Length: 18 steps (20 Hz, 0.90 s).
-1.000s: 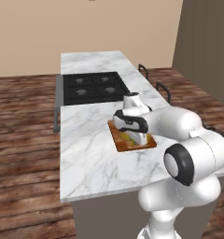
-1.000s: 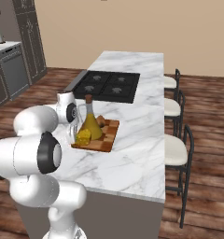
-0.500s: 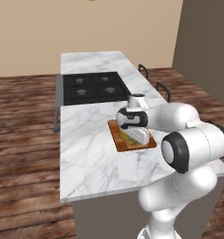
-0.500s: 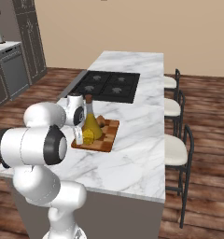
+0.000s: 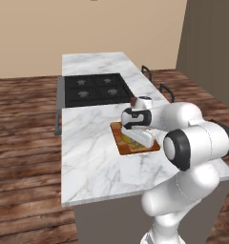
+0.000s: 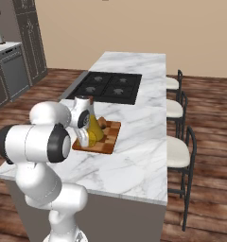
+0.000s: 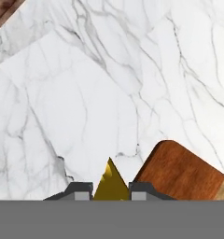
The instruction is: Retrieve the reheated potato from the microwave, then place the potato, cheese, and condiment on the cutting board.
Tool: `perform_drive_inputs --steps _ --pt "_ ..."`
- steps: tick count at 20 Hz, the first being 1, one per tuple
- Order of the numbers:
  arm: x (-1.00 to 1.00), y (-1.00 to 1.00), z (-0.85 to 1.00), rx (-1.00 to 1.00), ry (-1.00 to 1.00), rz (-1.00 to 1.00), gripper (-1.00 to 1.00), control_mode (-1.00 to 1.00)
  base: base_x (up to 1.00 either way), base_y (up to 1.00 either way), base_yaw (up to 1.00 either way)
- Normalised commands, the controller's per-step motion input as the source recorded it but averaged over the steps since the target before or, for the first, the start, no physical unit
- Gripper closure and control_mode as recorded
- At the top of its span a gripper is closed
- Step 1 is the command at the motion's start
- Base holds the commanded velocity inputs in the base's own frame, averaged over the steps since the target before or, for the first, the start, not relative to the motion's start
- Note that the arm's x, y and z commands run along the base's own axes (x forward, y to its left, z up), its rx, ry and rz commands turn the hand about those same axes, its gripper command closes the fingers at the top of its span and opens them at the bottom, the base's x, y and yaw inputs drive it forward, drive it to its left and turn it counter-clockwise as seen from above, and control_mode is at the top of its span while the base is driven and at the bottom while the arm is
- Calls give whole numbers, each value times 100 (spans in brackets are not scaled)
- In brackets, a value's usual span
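On the left of the marble island counter (image 6: 134, 156) the robot's white arm reaches across toward the cutting board (image 6: 108, 142), which lies near the counter's middle, just nearer than the black cooktop (image 6: 110, 87). The gripper (image 7: 111, 190) is at the cheese (image 6: 93, 128): in the hand view its mustard-yellow wedge shows between the two dark fingertips (image 7: 81, 190), with a rounded corner of the wooden board just to the right. In the right base view the bottle stands on the board's left part. Just right of the bottle, at the board's far side, a small tan-brown lump looks like the potato (image 6: 102, 123), so it seems to be out of the microwave and already placed. In the left base view something yellow shows under the hand on the board (image 5: 135, 143), but the cheese cannot be told apart from the bottle there. By my reading the task is near its end: what remains is to let go of the cheese and draw the hand clear.
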Motion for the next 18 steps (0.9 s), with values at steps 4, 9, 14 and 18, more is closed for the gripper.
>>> perform_drive_inputs --steps 4,9,14,18 --pt "5 0 -7 1 0 6 100 -100 0 0 0" --pt "9 0 -10 0 0 4 100 -100 0 0 0" --pt "15 0 -7 0 0 0 100 -100 0 0 0" --pt "18 0 -7 0 0 0 100 -100 0 0 0"
